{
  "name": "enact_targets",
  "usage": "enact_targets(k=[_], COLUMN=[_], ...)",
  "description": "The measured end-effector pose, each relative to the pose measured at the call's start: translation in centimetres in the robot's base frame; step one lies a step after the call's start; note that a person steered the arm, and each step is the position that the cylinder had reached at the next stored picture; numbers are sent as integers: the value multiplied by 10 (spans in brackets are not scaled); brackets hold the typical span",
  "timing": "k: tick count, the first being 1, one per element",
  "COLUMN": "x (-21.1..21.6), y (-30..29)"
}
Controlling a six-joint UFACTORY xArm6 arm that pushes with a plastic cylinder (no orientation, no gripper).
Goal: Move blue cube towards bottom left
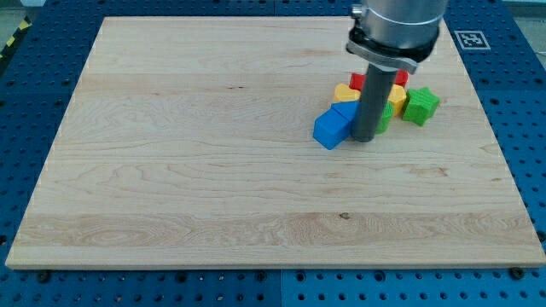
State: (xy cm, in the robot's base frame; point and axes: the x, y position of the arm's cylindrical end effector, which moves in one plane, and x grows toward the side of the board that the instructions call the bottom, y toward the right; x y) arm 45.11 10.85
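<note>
Pale wooden counter (213,170), rectangular board, fills most of the view, resting on a blue perforated base (529,128) with a small black-and-white marker tag (471,39) at the view's top right. Grey cylindrical arm housing (397,30) comes in from the view's top, right of centre, ending in a straight dark rod (368,107). No pincer on this rig, so nothing is open, closed or held; the rod just ends in my tip (364,139), sitting on the counter. Blocks form one tight cluster in the counter's upper right area. Blue cube (331,128) is the cluster's leftmost and lowest piece; my tip is just beside its right side, looks like touching, can't tell for sure. A second blue block (345,110) sits right behind it, shape unclear. Green star-like block (421,105) is at the cluster's right end. Yellow block (345,91) behind the blue ones, another yellow piece (397,95) right of the rod, red block (357,80) at the back, red bit (401,78) beside it, green sliver (386,116) by the rod; shapes mostly hidden by the rod.
</note>
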Motion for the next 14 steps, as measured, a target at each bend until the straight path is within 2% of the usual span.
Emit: enact_targets(k=[3, 7, 9, 11, 12, 14], x=[0, 0, 33, 15, 22, 43], y=[-23, -129, -189, -239, -278, -293])
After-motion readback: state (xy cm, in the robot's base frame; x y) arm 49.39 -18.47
